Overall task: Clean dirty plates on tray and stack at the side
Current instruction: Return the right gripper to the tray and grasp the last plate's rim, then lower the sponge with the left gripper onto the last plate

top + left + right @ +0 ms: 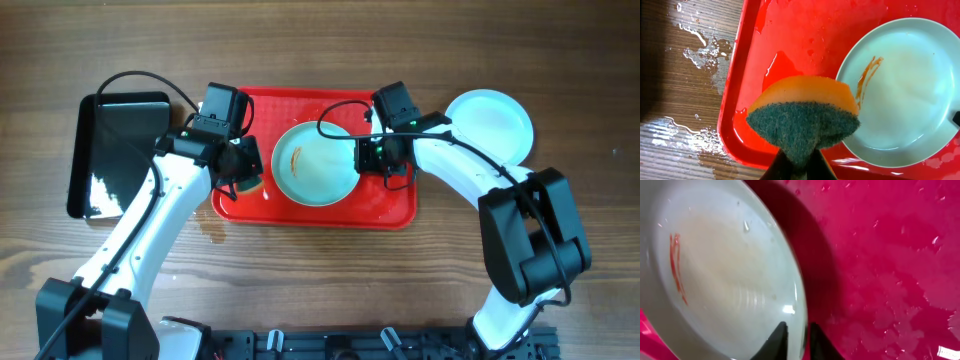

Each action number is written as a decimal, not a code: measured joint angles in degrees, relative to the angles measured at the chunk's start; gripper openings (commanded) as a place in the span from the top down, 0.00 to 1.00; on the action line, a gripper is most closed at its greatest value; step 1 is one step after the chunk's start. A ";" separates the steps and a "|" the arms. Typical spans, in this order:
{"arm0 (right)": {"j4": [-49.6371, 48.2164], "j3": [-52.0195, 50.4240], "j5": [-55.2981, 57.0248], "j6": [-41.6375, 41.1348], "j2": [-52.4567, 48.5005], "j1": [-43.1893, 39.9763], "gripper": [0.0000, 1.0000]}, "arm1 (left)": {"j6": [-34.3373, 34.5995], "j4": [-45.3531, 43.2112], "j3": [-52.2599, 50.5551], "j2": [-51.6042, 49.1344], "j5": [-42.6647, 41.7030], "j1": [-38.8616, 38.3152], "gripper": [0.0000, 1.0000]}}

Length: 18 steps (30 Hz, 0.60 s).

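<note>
A pale mint plate [318, 163] with an orange-brown smear lies on the red tray [390, 208]; it also shows in the left wrist view [905, 95] and the right wrist view [725, 265]. My right gripper [372, 158] is slightly open around this plate's right rim [801, 339]. My left gripper [243, 175] is shut on an orange and green sponge [805, 112], held over the tray's left part [790, 45], just left of the plate. Clean plates [490, 125] lie stacked on the table right of the tray; how many I cannot tell.
A glossy black tray [115, 150] lies at the left on the wooden table. Water puddles lie on the table by the red tray's left edge [705, 50]. The red tray's floor is wet [890, 255].
</note>
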State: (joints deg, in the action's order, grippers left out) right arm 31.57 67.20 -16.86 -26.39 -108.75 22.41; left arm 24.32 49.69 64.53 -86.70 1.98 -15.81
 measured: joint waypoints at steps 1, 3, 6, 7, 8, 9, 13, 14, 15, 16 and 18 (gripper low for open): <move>-0.11 0.00 0.04 -0.33 0.00 -0.04 0.67 | 0.02 -0.07 0.00 0.00 0.00 0.00 0.96; -0.24 0.00 0.48 -0.98 0.00 -0.11 0.66 | 0.02 -0.39 0.00 0.00 -0.20 0.00 0.96; -0.35 0.00 1.70 -1.51 0.00 -0.11 0.68 | 0.02 -0.74 0.00 0.00 -0.39 0.00 0.96; -0.35 0.00 2.23 -1.88 0.00 -0.11 0.71 | 0.02 -0.83 0.00 0.00 -0.42 0.00 0.96; -0.35 0.00 2.86 -2.38 -0.02 -0.11 0.75 | 0.00 -0.94 0.00 0.00 -0.42 0.00 0.96; -0.39 0.00 3.48 -2.95 -0.04 -0.11 0.78 | 0.00 -0.98 0.00 0.00 -0.42 0.00 0.96; -1.92 -0.04 4.72 -5.14 -0.28 -0.11 0.88 | 0.00 -1.11 0.00 0.00 -0.48 0.00 0.96; -2.54 -0.04 4.87 -5.84 -0.31 -0.09 0.92 | 0.00 -1.20 0.00 0.00 -0.76 0.00 0.96; -2.80 -0.04 4.98 -6.12 -0.33 -0.09 0.95 | 0.00 -1.36 0.00 0.00 -1.07 0.00 0.96; -3.10 -0.04 5.11 -6.84 -0.33 -0.11 0.96 | 0.02 -1.70 0.00 0.00 -1.53 0.00 0.96; -3.15 -0.04 5.33 -7.08 -0.33 -0.09 0.96 | 0.02 -2.60 -0.04 0.00 -2.84 0.00 0.96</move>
State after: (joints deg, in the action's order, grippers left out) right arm 28.42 67.16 -11.53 -33.47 -109.08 22.33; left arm 24.34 47.09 64.49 -86.70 -0.86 -15.81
